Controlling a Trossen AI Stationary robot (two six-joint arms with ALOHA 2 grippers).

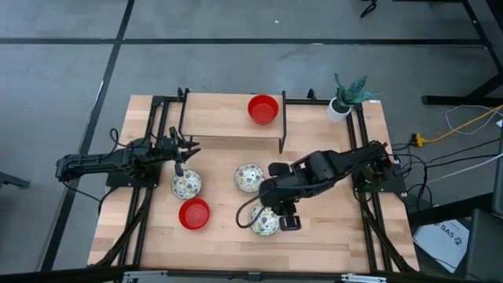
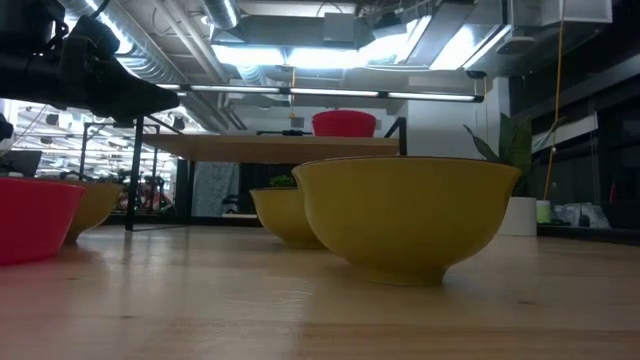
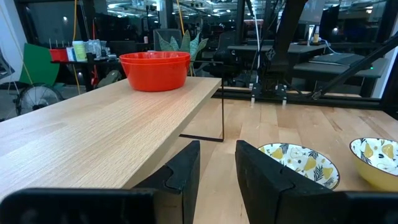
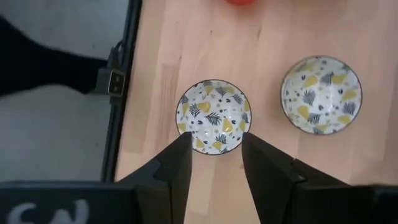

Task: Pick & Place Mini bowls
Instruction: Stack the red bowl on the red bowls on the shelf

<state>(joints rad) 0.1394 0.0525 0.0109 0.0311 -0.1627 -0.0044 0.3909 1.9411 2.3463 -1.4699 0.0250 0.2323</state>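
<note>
Front patterned bowl (image 1: 262, 226), white inside with yellow and dark leaves: near the front edge of the table (image 1: 330, 236), right way up, directly under the right pincer (image 1: 273, 216). In the right wrist view, seen straight down between the two dark fingers (image 4: 176, 163) of the right pincer (image 4: 214, 146) — partly open, one on each side of the front patterned bowl (image 4: 213, 116), nothing pinched; contact with the rim not clear.

Just behind it, the middle patterned bowl (image 1: 249, 178), standing apart. Further to the left, the left patterned bowl (image 1: 186, 185), and in front of that a red bowl on the table (image 1: 194, 214). Well back, a second red bowl (image 1: 263, 108) on the raised shelf (image 1: 228, 118).

Left pincer (image 1: 189, 149): hovering over the table's left half, just behind the left patterned bowl, aimed across towards the shelf. In its own wrist view, fingers (image 3: 186, 168) parted by a narrow gap, empty, with the middle patterned bowl and the front patterned bowl beyond them, and the second red bowl (image 3: 155, 70) at the shelf's far end.

Best from the low view — the outsides of the patterned bowls, plain mustard yellow, the front patterned bowl (image 2: 408, 215) filling the middle of the picture. Only from above, the floral insides.

Plant pot (image 1: 339, 106) at the table's back right corner.
</note>
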